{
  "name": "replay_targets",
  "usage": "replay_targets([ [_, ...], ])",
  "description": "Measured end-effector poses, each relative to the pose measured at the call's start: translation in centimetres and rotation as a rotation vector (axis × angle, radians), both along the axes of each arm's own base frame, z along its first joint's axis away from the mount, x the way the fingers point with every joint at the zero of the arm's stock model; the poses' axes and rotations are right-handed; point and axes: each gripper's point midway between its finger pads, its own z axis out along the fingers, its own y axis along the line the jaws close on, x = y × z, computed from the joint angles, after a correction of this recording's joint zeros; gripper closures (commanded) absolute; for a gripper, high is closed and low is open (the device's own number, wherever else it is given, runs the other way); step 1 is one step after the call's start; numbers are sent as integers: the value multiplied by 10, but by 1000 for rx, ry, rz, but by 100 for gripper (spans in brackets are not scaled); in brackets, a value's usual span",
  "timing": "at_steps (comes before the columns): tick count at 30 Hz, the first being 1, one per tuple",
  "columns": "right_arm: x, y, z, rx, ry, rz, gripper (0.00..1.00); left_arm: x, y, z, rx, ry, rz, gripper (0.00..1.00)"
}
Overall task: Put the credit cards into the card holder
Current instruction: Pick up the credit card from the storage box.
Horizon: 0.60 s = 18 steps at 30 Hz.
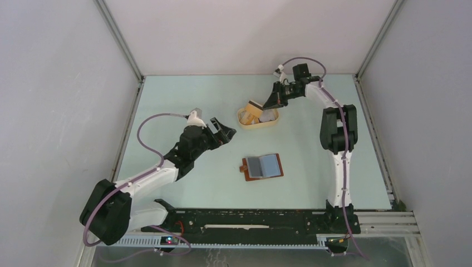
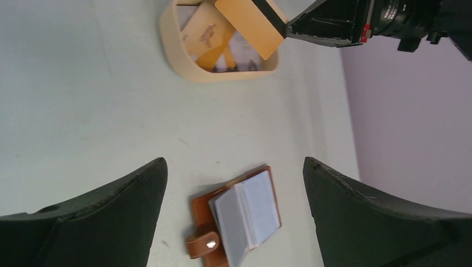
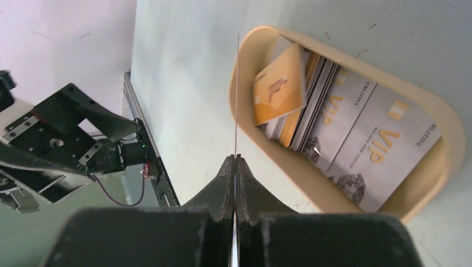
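The right pincer (image 1: 267, 104) is far back on the table (image 1: 183, 94), just above the tan tray (image 1: 257, 127). Its two fingers are squeezed together on one tan card (image 2: 249, 25) with a dark stripe. They hold the card by its edge. The card is tilted and hangs over the left end of the tray. From the right wrist the card looks like a thin line.

More cards (image 3: 356, 128) lie in the tray in a messy pile. One is orange, and some are silver with gold letters.

The card holder (image 1: 262, 166) lies open and flat on the table, nearer than the tray and between the two arms. It is brown, with grey pockets inside and a small strap with a round snap on its left side.

The left pincer (image 1: 225, 133) is left of the card holder and the tray. Its fingers are spread wide apart and hold nothing.
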Motion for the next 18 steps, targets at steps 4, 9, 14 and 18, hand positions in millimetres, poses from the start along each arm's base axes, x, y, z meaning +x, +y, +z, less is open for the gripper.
replay_targets([
  [4, -8, -11, 35, 26, -64, -12, 100, -5, -9, 17, -99, -48, -36, 4],
  [9, -49, -22, 73, 76, -113, 3, 100, -12, -22, 31, -224, -68, -86, 4],
  [14, -114, -28, 107, 173, -149, 61, 100, -16, -35, 70, -381, -135, -136, 6],
  [18, -156, -39, 128, 250, -197, 94, 100, -23, -49, 98, -495, -187, -189, 10],
])
